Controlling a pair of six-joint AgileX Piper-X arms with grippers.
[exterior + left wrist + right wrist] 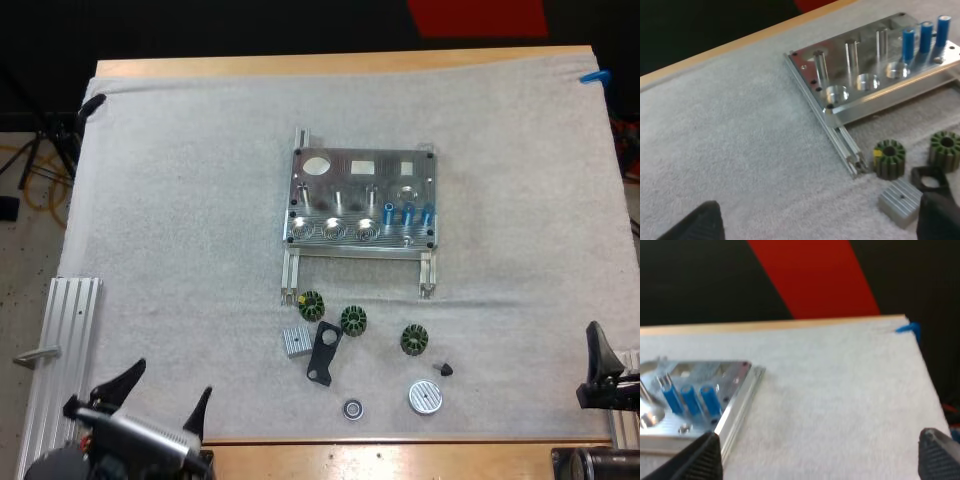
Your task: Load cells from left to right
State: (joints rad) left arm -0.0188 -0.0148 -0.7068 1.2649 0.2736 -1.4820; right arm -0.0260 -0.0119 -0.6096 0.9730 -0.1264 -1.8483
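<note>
Fixture: metal fixture lies flat about mid-mat. Two thin rails stick out of it toward the near edge of the mat.
Cells: three blue cells stand upright side by side in the fixture's near row, at the row's right end in the high view.
Sockets: three round sockets in the same row, left of the cells, are empty.
Loose parts: all on the mat between the fixture and the near edge.
- Three dark green toothed rings, spread in a loose line.
- Ribbed aluminium block, just beside the leftmost ring.
- Black bracket, right next to the block.
- Small black cone, by the rightmost ring.
- Round silver cap and small bearing ring, closest to the near edge.
Side plate: grooved aluminium plate lies along the mat's left edge, toward the near left corner.
Left gripper: left gripper is at the mat's near edge, toward the near left corner. Its fingers are spread wide and clear of everything. It is well apart from the cells.
Right gripper: right gripper is at the mat's right edge, toward the near right corner. Its fingers are wide apart with nothing between them. It points toward the far edge of the mat, to the right of the fixture.
</note>
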